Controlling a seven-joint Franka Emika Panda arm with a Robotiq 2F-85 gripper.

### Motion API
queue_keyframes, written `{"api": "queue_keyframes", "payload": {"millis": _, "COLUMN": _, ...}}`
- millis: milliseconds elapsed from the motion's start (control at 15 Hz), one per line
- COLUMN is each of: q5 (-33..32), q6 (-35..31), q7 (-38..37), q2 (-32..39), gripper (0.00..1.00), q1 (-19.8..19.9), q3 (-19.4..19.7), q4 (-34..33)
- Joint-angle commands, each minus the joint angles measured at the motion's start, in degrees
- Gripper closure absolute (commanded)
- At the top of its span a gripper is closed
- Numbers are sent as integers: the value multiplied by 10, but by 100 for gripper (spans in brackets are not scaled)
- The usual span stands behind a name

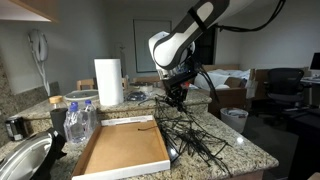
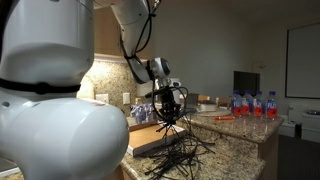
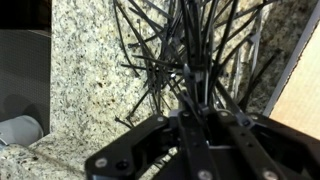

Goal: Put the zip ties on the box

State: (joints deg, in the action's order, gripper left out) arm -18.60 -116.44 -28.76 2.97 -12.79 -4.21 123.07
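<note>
**Zip ties.** The black plastic zip ties [image 1: 196,138] lie mostly as a spiky tangle on the speckled granite table [image 1: 245,152], at 3 o'clock of the box. 1 smaller clump is raised off the table and hangs from the gripper [image 1: 176,97]. In the wrist view the jaws are pressed almost together, pinching this clump, and its strips fan outward from them.

**Box.** The wide, shallow brown cardboard box [image 1: 115,155] sits at 8 o'clock of the gripper in an exterior view. Its floor looks nearly bare. A thin dark line near its far wall may be 1 strip; too small to confirm.

**Progress.** Judged early. The pick-up appears made. The carry over the box and the release are not yet done, and the bulk of the tangle would need further trips.

**Edges and room.**
- The tangle's tips reach close to the table edge at 5 o'clock, so dragged strips could slide off.
- The box's near wall is low and just beside the tangle.
- The air above the box is open.
- The white paper towel roll [image 1: 108,82] stands at 12 o'clock of the box, apart from it.
- The 2 clear bottles [image 1: 78,122] sit just beside the box at 10 o'clock.
- The round metal bowl [image 1: 22,160] lies at 9 o'clock.
</note>
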Motion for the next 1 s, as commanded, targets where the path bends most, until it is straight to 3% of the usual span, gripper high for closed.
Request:
{"api": "queue_keyframes", "payload": {"millis": 0, "q5": -2, "q6": 21, "q7": -23, "q2": -11, "gripper": 90, "q1": 6, "q3": -21, "q4": -12}}
{"api": "queue_keyframes", "payload": {"millis": 467, "q5": 30, "q6": 15, "q7": -26, "q2": 11, "gripper": 90, "q1": -9, "q3": -60, "q4": -73}}
{"api": "queue_keyframes", "payload": {"millis": 933, "q5": 110, "q6": 31, "q7": -7, "q2": 98, "gripper": 90, "q1": -30, "q3": -82, "q4": -190}}
